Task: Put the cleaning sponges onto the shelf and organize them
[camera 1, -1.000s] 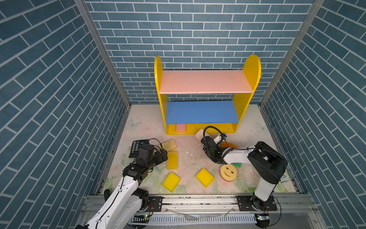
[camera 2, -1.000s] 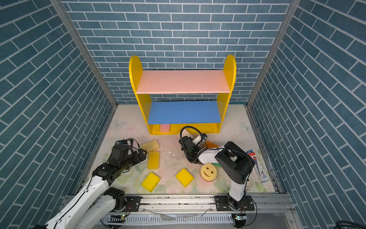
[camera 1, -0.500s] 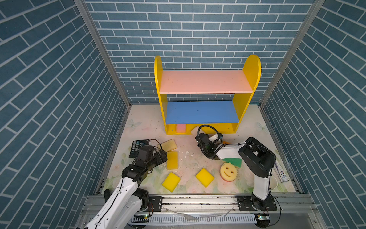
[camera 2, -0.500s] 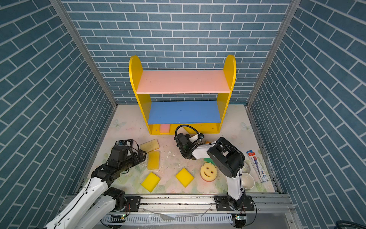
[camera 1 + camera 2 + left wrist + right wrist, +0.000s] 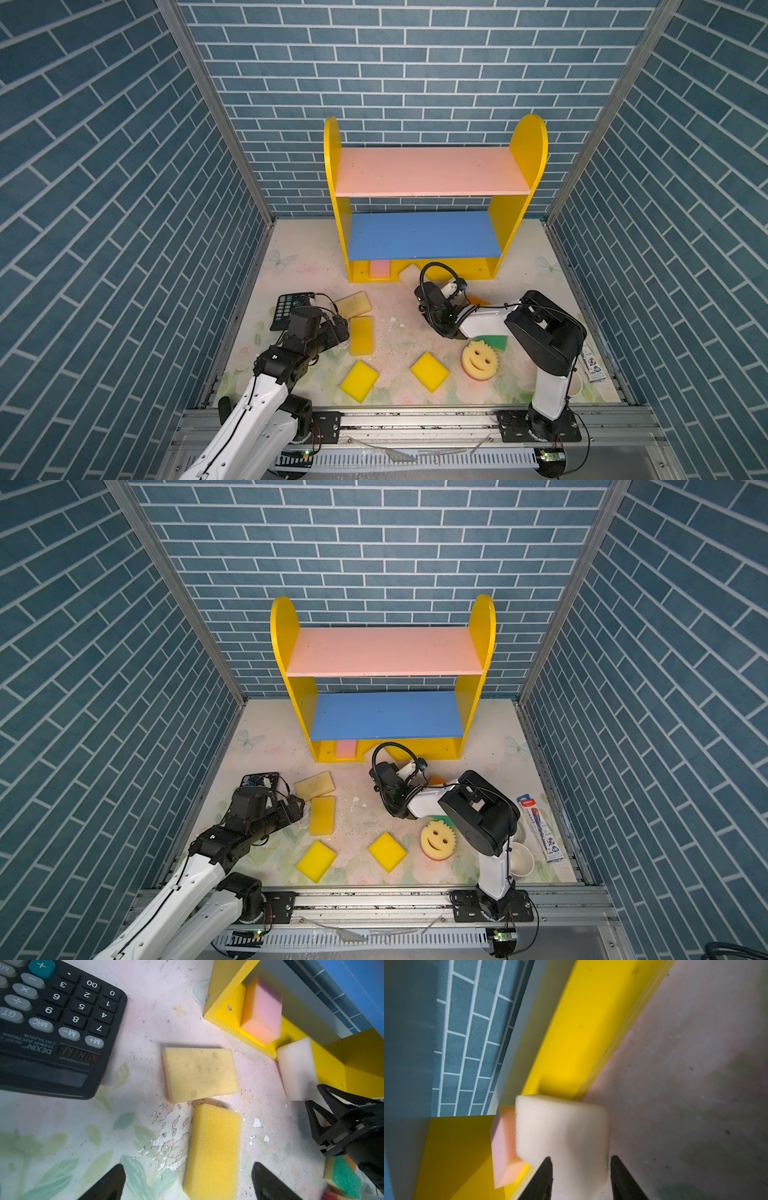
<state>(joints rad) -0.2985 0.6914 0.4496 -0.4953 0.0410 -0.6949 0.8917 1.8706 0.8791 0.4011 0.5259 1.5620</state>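
The shelf (image 5: 432, 170) stands at the back, and a pink sponge (image 5: 380, 269) stands on its yellow base. A whitish sponge (image 5: 560, 1126) lies across the base's front edge. My right gripper (image 5: 580, 1160) is open, its fingertips flanking that sponge's near end. My left gripper (image 5: 189, 1182) is open just above a yellow sponge (image 5: 212, 1147), next to a tan one (image 5: 199, 1072). On the mat lie two yellow square sponges (image 5: 359, 381) (image 5: 430, 372), a smiley sponge (image 5: 480, 359), a green one (image 5: 494, 341) and an orange one (image 5: 478, 300) partly hidden by the right arm.
A black calculator (image 5: 286, 309) lies left of the tan sponge, beside my left wrist. A white cup (image 5: 521, 862) and a packaged pen (image 5: 540, 829) sit at the right edge. Blue brick walls close in the left, right and back.
My right gripper pushed the whitish sponge a little left to the shelf's base, and its jaws have opened. The left arm has barely moved.
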